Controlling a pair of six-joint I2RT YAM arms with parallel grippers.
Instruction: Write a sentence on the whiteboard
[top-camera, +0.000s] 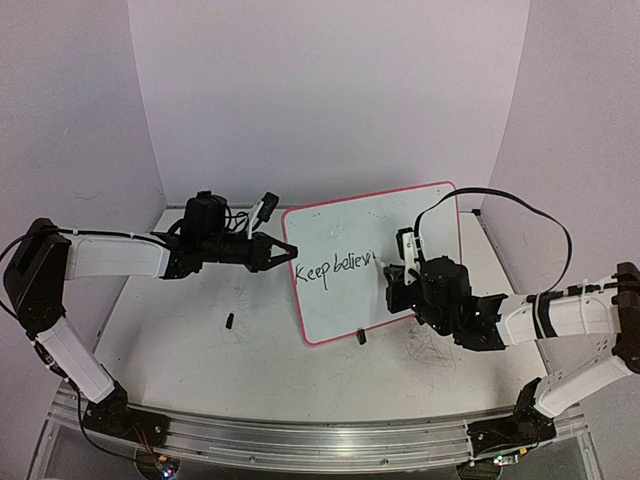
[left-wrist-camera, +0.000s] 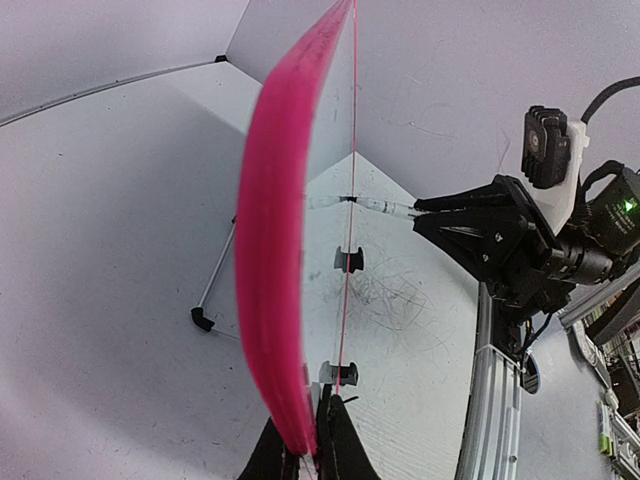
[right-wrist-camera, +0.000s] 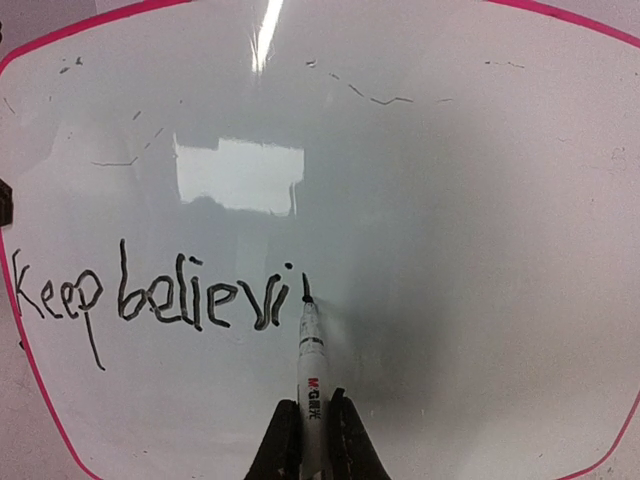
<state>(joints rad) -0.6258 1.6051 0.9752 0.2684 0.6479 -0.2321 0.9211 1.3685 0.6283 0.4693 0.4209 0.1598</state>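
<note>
Right hand (right-wrist-camera: 310, 408), marker (right-wrist-camera: 309, 350), blank whiteboard (right-wrist-camera: 470, 250) rightward

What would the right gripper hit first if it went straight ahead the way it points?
The whiteboard. The right gripper points straight at it, and the marker in its jaws seems to touch the board beside the sentence, so the marker would press in first.

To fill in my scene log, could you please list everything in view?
whiteboard: one, white with pink rim, propped up on the table
sentence: one unfinished line, black, "Keep believi", on the whiteboard
marker: one, white barrel, tip at the last letter
clips: two seen, black, on the whiteboard's rim
small piece: one, black, on the table beside the whiteboard
left pincer: black, shut on the whiteboard's edge
right pincer: black, shut on the marker
</note>
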